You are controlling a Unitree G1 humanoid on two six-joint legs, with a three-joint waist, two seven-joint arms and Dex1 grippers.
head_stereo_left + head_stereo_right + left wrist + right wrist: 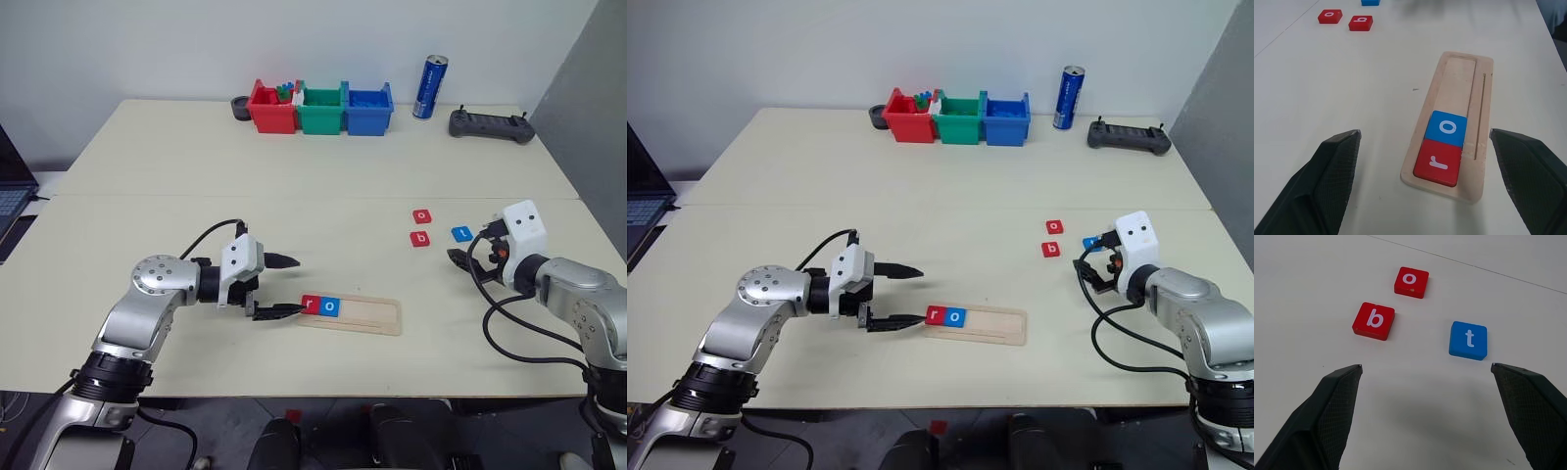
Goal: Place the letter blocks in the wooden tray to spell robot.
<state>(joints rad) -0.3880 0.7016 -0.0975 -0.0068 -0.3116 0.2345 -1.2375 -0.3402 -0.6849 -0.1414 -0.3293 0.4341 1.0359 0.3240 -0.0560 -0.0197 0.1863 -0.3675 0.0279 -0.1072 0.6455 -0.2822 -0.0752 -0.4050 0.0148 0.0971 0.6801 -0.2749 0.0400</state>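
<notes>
The wooden tray (377, 315) lies near the table's front edge. A red "r" block (312, 305) and a blue "o" block (331, 306) sit side by side at its left end. My left gripper (286, 286) is open just left of that end, pointing along the tray (1484, 93), with nothing between its fingers. Further right, loose on the table, lie a red "o" block (1411, 282), a red "b" block (1374, 321) and a blue "t" block (1468, 340). My right gripper (1425, 365) hovers open just short of these, closest to the blue "t".
Red (271, 108), green (322, 110) and blue (368, 110) plastic bins stand in a row at the back. A blue can (429, 87) and a dark controller (492, 125) are to their right. A laptop (8, 196) pokes in at the far left.
</notes>
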